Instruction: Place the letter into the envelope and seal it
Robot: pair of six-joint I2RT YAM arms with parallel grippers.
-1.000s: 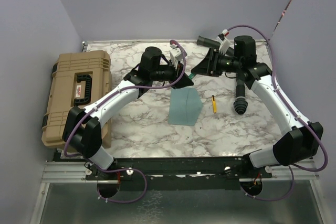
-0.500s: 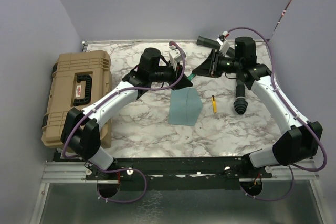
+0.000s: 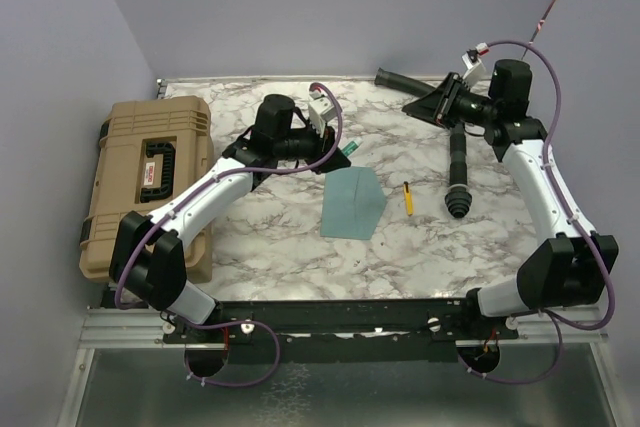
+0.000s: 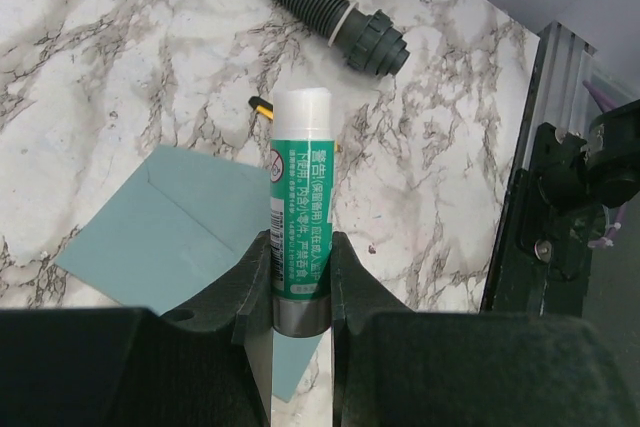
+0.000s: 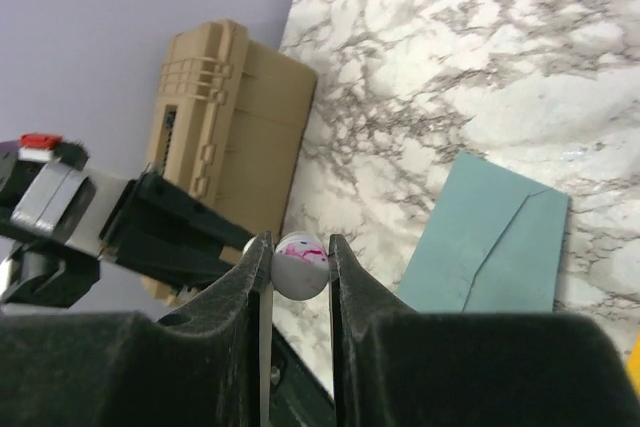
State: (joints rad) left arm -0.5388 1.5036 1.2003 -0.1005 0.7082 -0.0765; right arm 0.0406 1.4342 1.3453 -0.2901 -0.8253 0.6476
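Observation:
The teal envelope (image 3: 352, 202) lies flat on the marble table with its triangular flap open, pointing right; it also shows in the left wrist view (image 4: 185, 237) and the right wrist view (image 5: 490, 247). The tan letter is not in view. My left gripper (image 3: 340, 150) (image 4: 301, 247) is shut on a green glue stick (image 4: 301, 197), held above the envelope's far edge, its whitish tip pointing outward. My right gripper (image 3: 412, 107) (image 5: 300, 252) is shut on a small round white cap with pink marks (image 5: 301, 265), raised at the back right, well away from the envelope.
A tan hard case (image 3: 150, 182) sits at the table's left edge. A black corrugated tube (image 3: 457, 167) and a small yellow item (image 3: 407, 197) lie right of the envelope. The tube's other end lies at the back. Purple walls enclose the table.
The two grippers, close together over the envelope's far edge a second ago, have pulled apart. The right one went back and right with the cap; the left one drew slightly left with the glue stick.

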